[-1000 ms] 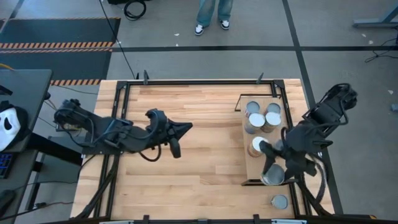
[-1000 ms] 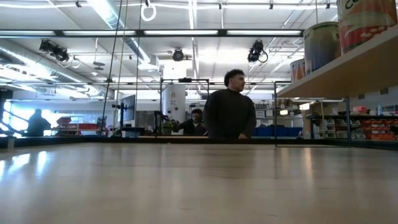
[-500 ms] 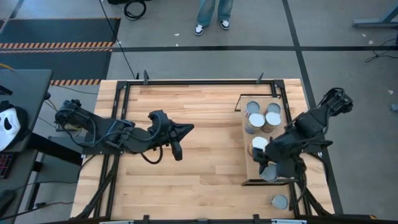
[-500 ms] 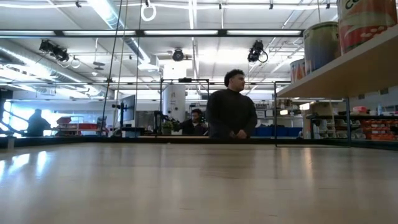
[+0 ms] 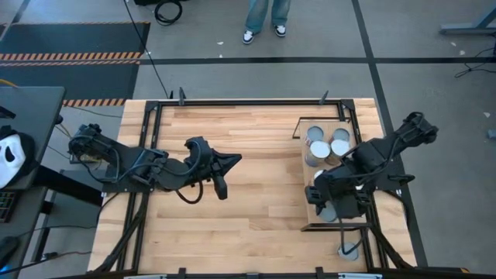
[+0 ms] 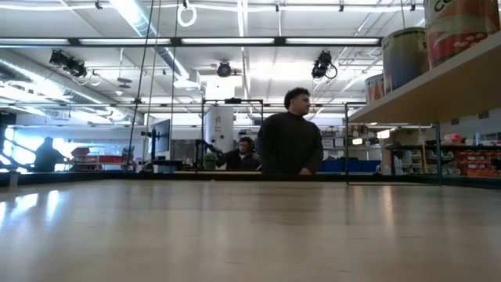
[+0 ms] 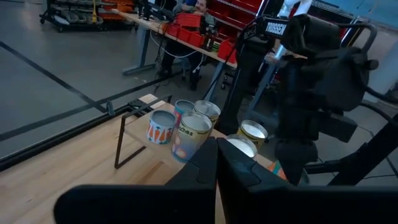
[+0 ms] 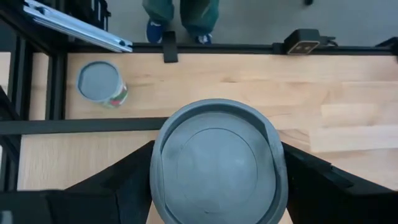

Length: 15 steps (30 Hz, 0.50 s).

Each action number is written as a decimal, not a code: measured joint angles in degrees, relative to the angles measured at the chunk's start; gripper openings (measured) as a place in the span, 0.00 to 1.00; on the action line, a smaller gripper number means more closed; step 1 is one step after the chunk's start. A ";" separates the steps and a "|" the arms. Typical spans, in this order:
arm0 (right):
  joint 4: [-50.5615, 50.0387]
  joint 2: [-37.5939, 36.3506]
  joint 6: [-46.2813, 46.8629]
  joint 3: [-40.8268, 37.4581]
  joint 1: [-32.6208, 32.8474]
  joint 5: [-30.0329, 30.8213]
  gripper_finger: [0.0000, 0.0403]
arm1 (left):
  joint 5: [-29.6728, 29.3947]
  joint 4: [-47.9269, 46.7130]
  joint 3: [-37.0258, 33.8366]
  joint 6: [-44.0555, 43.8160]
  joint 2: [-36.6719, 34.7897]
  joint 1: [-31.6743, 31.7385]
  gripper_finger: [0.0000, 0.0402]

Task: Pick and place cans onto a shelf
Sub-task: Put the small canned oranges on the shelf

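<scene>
High view: the right hand sits over the near half of the shelf, which stands at the right side of the counter. Four cans with pale tops are clustered at the far end of the shelf, and a grey-topped spare can stands on the counter past the shelf's near end. The left hand hangs above the middle of the counter, well apart from the shelf, its fingers pressed together on nothing.

Low view: the counter stretches away level, the shelf juts in high on the right with three cans on it, and a person in a dark top stands beyond the far edge.

Left wrist view: the clenched dark fingers point toward the shelf, where several cans show beside the right arm.

Right wrist view: the right hand's two fingers clasp a grey-topped held can from either side, above the shelf's black frame; the spare can stands beyond on the counter.
</scene>
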 joint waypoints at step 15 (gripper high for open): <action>0.86 0.60 -3.13 -7.41 -3.29 -2.72 0.72 | 0.02 -0.02 0.00 -0.11 0.00 0.00 0.02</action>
